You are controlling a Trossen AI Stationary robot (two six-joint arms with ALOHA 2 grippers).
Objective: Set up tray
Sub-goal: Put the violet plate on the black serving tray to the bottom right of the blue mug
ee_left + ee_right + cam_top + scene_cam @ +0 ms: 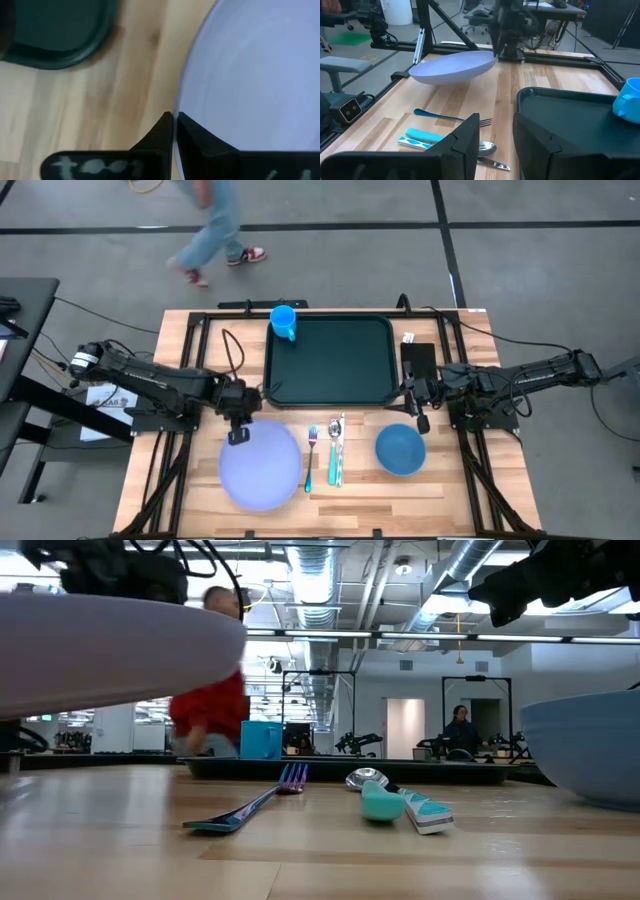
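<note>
The left gripper [237, 436] has its fingers pinched tight on the rim of the lavender plate [260, 465], and the plate is up off the wood, tilted, hanging out from the fingers. The dark green tray [331, 360] sits just ahead of that gripper and off to one side, with only a blue cup [284, 321] standing at its far corner, so there's plenty of bare floor to land on.

To do this well, I'd say: carry it level, because a one-edge pinch on a wide plate wants to droop and twist. Clear the tray's raised rim before lowering, and set it down away from the cup.

The right gripper [418, 402] waits near the tray's near corner on its own side, fingers parted with nothing between them, with the blue bowl [401, 450] just beside it.

Now, the views. The one overhead hides the lift; the table-level camera shows daylight under the plate [115, 650], with the fork [245, 805], spoon [372, 792] and teal-handled knife [425, 812] lying flat beyond. The left wrist camera gives the close-up: fingertips [159, 136] closed right on the plate's edge. The right wrist camera catches the tilt from across the table, and a person walks past behind in the table-level view.
</note>
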